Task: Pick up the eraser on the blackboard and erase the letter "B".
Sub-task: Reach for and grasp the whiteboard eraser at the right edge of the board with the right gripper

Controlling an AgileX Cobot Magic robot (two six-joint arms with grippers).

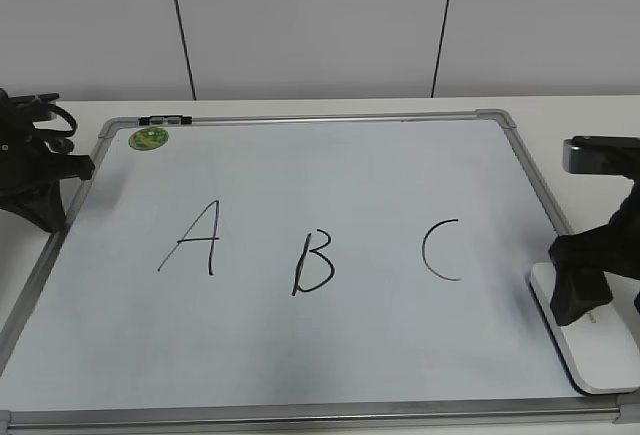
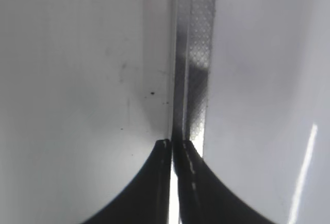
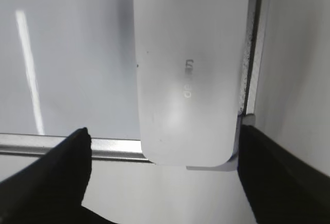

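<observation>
the blackboard (image 1: 330, 355) lies flat on the table (image 1: 580, 115) and takes most of the exterior view, with a grey metal frame around its white surface. on it three black letters are written in a row: the "a" (image 1: 192, 239) on the left, the letter "b" (image 1: 313, 262) in the middle, and the "c" (image 1: 440, 250) on the right, all whole and dark. a small green round magnet (image 1: 148, 138) sits near the far left corner of the board. the eraser (image 1: 590, 340) lies at the right edge of the board, close to the near right corner, and it lies partly over the frame there. the right gripper (image 1: 578, 290) stands directly over the eraser; in the right wrist view its two fingers (image 3: 56, 172) are spread wide, one on each side of the eraser (image 3: 188, 69), and they hold nothing. if the fingers touch the eraser i cannot tell. the left gripper (image 1: 45, 190) is at the left edge of the board, well apart from the letters. in the left wrist view its fingers (image 2: 154, 188) are pressed together with almost no gap, just above the frame strip (image 2: 196, 59), and nothing is between them.
</observation>
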